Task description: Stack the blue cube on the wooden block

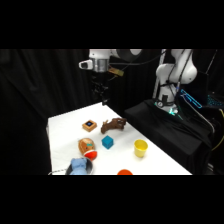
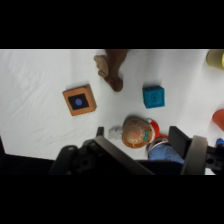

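The hand [image 1: 103,95] hangs high over the middle of the table, fingers apart and holding nothing. The wooden block [image 1: 89,125] sits near the far edge. The blue cube [image 1: 107,142] sits mid-table, with a dark brown piece [image 1: 113,125] just behind it.

End effector [image 1: 103,95] high above table [image 1: 65,125] (middle); blue cube [image 1: 107,142] near wooden block [image 1: 89,125].
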Motion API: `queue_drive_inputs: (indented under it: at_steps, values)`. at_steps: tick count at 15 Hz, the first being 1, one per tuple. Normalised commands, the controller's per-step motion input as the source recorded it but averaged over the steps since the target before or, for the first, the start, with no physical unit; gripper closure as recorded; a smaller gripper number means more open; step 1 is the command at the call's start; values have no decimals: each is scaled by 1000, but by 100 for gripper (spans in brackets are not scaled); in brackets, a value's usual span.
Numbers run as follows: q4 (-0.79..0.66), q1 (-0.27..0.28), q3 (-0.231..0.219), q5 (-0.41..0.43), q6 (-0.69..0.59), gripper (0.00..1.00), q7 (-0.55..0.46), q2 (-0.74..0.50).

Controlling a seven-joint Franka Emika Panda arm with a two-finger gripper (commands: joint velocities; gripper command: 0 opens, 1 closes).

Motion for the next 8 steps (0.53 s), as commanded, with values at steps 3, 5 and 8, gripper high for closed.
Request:
queue_drive_inputs:
  at_steps: [3, 5, 8]
  values:
    - [-8, 6, 31, 21, -3, 0, -9, 10]
    - [-20, 27, 46, 44, 31, 0, -6, 13]
    - [-14, 40, 51, 108, 77, 0, -29, 28]
